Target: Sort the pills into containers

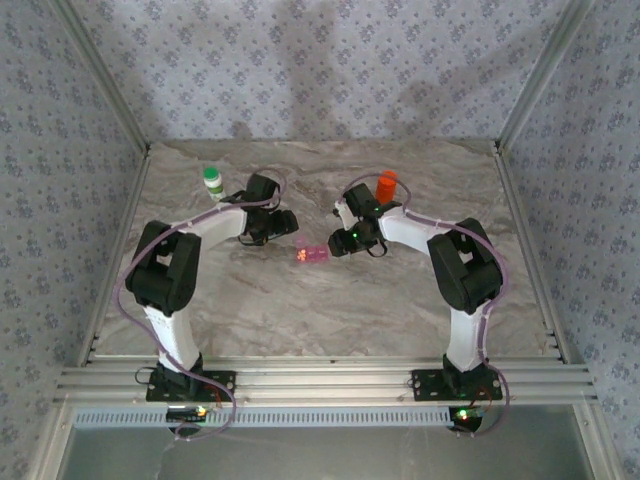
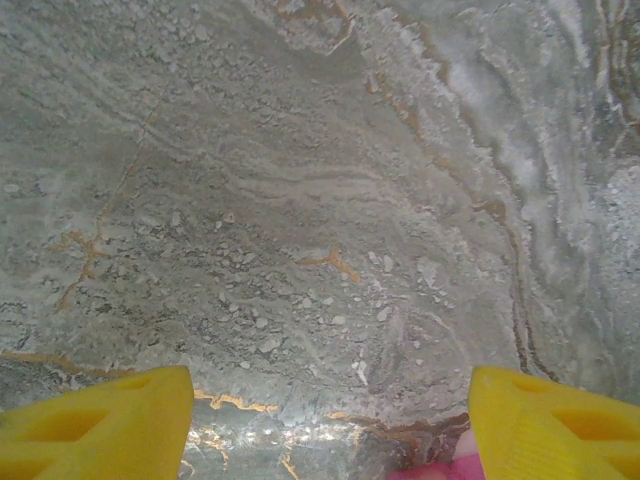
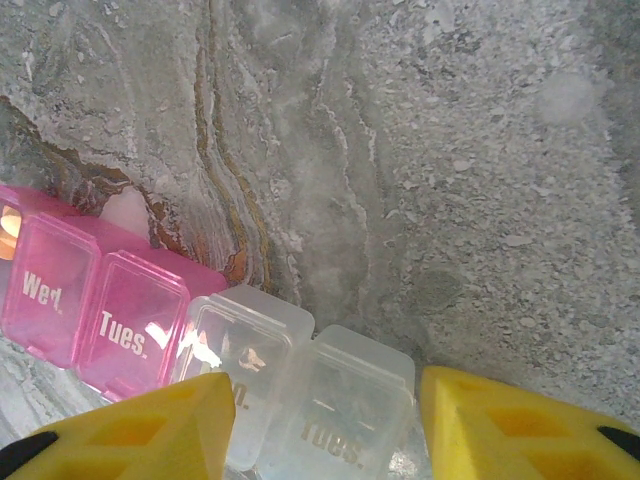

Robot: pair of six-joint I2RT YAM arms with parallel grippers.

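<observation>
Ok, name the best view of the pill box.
Right wrist: the pill box sits close, day labels readable. Top external gives a tiny pink patch; left wrist, a pink sliver at the edge.

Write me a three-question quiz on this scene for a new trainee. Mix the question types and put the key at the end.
1. True or false: every compartment of the pill box is pink.
2. Multiple choice: the bottle standing by the left arm has a cap that is A) orange, B) green, C) blue.
3. Fill in: in the right wrist view, the pink compartments read "Wed." and "____".
Key: 1 false, some are clear; 2 B; 3 Tues.
</observation>
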